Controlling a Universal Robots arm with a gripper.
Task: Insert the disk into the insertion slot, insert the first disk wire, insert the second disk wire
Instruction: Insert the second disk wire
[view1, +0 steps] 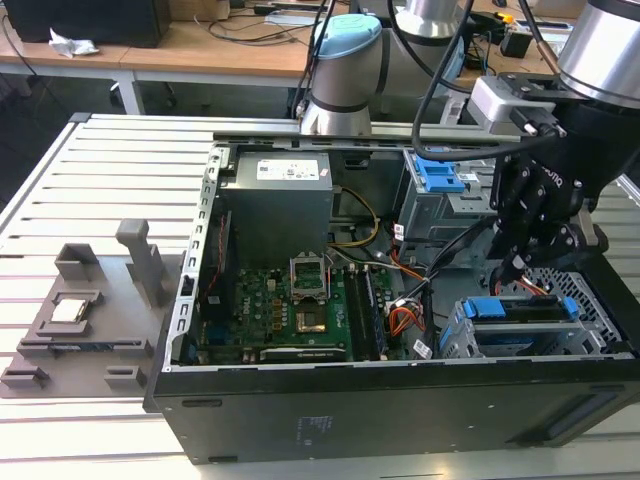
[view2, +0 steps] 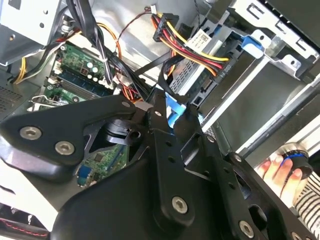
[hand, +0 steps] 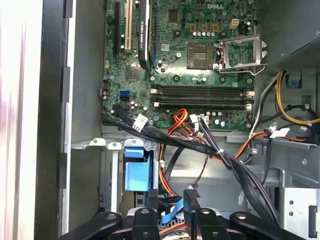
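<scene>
My claw (view1: 520, 262) hangs inside the open computer case (view1: 400, 410) just above the insertion slot (view1: 455, 340), fingers part open, not yet closed on what looks like a black wire connector (hand: 191, 197). The disk (view1: 525, 312) already sits in that slot, at the case's front corner.
</scene>
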